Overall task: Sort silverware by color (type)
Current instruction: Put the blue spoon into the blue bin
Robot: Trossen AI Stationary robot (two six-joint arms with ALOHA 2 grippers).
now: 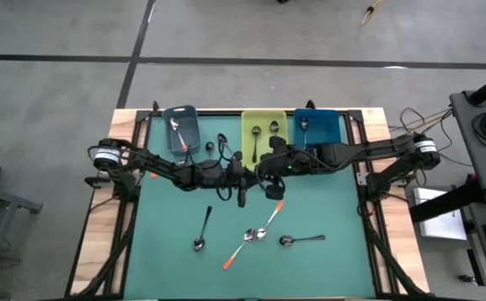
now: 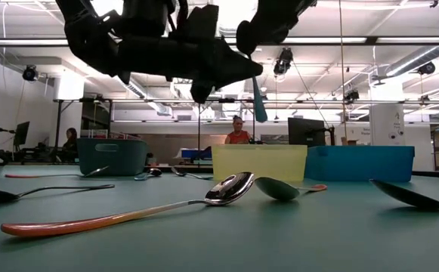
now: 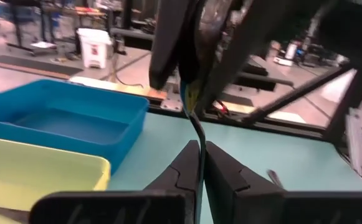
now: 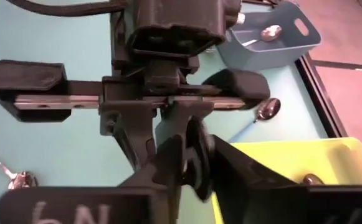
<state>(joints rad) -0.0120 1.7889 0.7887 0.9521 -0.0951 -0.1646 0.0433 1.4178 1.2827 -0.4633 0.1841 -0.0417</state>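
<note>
I see the green table (image 1: 176,267) with three bins along its far edge: grey (image 1: 180,125), yellow (image 1: 263,127), blue (image 1: 318,125). Both arms meet mid-table. My left pincer (image 3: 200,163) is clamped on a thin spoon handle (image 3: 196,124); the right pincer (image 4: 190,155) has its fingers slightly apart around it. Loose spoons (image 1: 251,235) lie nearer the front.

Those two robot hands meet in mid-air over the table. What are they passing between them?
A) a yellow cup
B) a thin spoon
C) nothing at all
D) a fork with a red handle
B: in the left wrist view the left gripper is shut on a thin spoon handle that runs up into the right gripper.
</note>
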